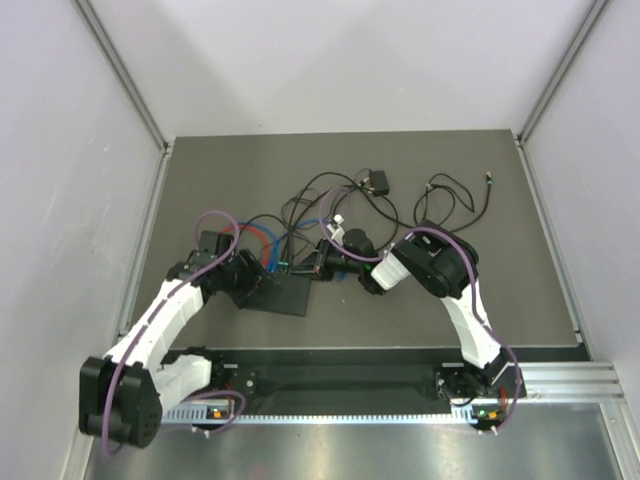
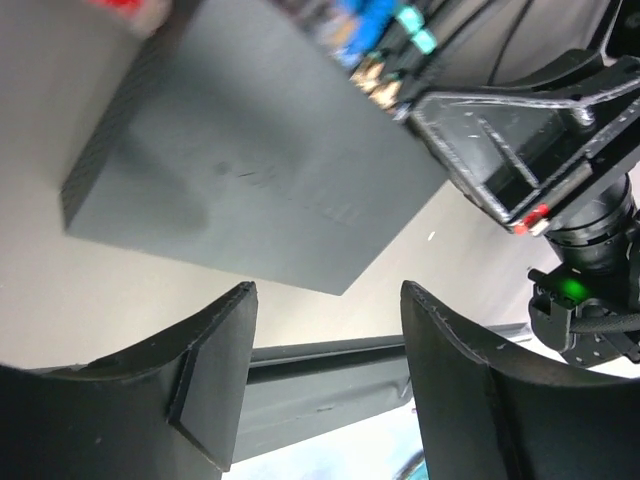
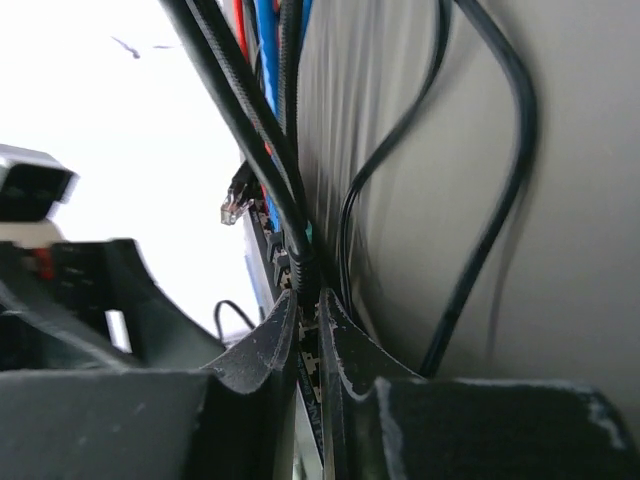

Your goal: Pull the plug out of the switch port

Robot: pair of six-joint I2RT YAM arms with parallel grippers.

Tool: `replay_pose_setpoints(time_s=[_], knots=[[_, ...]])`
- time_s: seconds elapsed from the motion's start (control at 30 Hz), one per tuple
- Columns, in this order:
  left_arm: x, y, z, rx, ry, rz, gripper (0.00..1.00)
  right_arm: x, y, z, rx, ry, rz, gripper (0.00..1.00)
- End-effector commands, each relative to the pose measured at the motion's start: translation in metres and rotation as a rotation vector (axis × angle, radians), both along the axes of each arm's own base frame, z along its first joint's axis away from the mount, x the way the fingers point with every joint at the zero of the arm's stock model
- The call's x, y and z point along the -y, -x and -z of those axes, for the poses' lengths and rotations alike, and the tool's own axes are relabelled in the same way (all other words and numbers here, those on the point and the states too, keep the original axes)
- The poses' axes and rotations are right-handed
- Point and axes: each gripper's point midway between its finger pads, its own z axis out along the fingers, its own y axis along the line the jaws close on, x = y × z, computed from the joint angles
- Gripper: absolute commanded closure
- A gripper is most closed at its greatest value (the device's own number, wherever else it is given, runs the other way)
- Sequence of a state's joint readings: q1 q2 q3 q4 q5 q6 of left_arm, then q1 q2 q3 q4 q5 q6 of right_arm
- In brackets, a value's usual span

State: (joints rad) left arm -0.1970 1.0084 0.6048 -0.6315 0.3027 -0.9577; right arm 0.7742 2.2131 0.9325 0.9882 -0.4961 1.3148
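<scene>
White walls (image 1: 330, 60) enclose a dark grey table (image 1: 250, 165) holding a black switch (image 1: 285, 295). The left gripper (image 2: 328, 295) gapes wide; the right gripper (image 3: 308, 305) pinches a black cable.

Switch box (image 1: 285, 296) lies between left gripper (image 1: 250, 284) and right gripper (image 1: 321, 264), cables (image 1: 318, 197) behind.

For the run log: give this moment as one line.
left fingers: open, empty, by switch | right fingers: shut on black cable at switch's port side | plug: seated or out, cannot tell

no legible text, labels or numbers
</scene>
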Motion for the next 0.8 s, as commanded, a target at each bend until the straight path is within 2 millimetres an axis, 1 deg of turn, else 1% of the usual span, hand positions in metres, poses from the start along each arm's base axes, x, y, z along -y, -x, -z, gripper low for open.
replay_pose_setpoints(time_s=[0.0, 0.07, 0.1, 0.17, 0.2, 0.23, 0.27, 0.33, 0.37, 0.47, 0.53, 0.63, 0.67, 0.77], knots=[[0.004, -0.03, -0.02, 0.084, -0.042, 0.047, 0.36, -0.013, -0.009, -0.057, 0.188, -0.085, -0.052, 1.0], [0.009, -0.033, -0.018, 0.067, -0.042, 0.065, 0.37, -0.013, -0.009, -0.053, 0.218, -0.057, -0.075, 1.0], [0.01, -0.032, -0.011, 0.039, -0.045, 0.062, 0.38, -0.012, -0.006, -0.044, 0.196, -0.023, -0.091, 1.0], [0.01, -0.028, -0.003, 0.008, -0.049, 0.057, 0.41, -0.011, -0.006, -0.039, 0.204, 0.001, -0.116, 1.0], [0.008, -0.023, 0.004, -0.025, -0.055, 0.051, 0.42, -0.009, -0.005, -0.028, 0.172, 0.04, -0.128, 0.96], [0.006, -0.021, 0.008, -0.039, -0.068, 0.045, 0.42, -0.008, -0.004, -0.024, 0.162, 0.062, -0.14, 0.94], [0.005, -0.02, 0.011, -0.05, -0.07, 0.042, 0.42, -0.009, -0.004, -0.025, 0.178, 0.064, -0.167, 0.92], [0.005, -0.018, 0.017, -0.067, -0.074, 0.046, 0.43, -0.007, -0.005, -0.021, 0.168, 0.076, -0.172, 0.85], [0.003, -0.015, 0.024, -0.101, -0.086, 0.044, 0.45, -0.005, -0.005, -0.022, 0.171, 0.075, -0.176, 0.83], [0.001, -0.006, 0.034, -0.164, -0.105, 0.05, 0.49, -0.005, -0.006, -0.015, 0.154, 0.094, -0.204, 0.72], [-0.002, 0.002, 0.04, -0.198, -0.12, 0.047, 0.5, -0.007, -0.007, -0.011, 0.142, 0.091, -0.213, 0.7], [-0.004, 0.008, 0.045, -0.219, -0.124, 0.041, 0.5, -0.007, -0.005, -0.005, 0.119, 0.102, -0.223, 0.64], [-0.003, 0.009, 0.047, -0.228, -0.123, 0.039, 0.5, -0.006, -0.005, -0.005, 0.121, 0.105, -0.225, 0.63], [-0.003, 0.011, 0.05, -0.246, -0.121, 0.042, 0.5, -0.005, -0.004, 0.004, 0.116, 0.137, -0.242, 0.62]])
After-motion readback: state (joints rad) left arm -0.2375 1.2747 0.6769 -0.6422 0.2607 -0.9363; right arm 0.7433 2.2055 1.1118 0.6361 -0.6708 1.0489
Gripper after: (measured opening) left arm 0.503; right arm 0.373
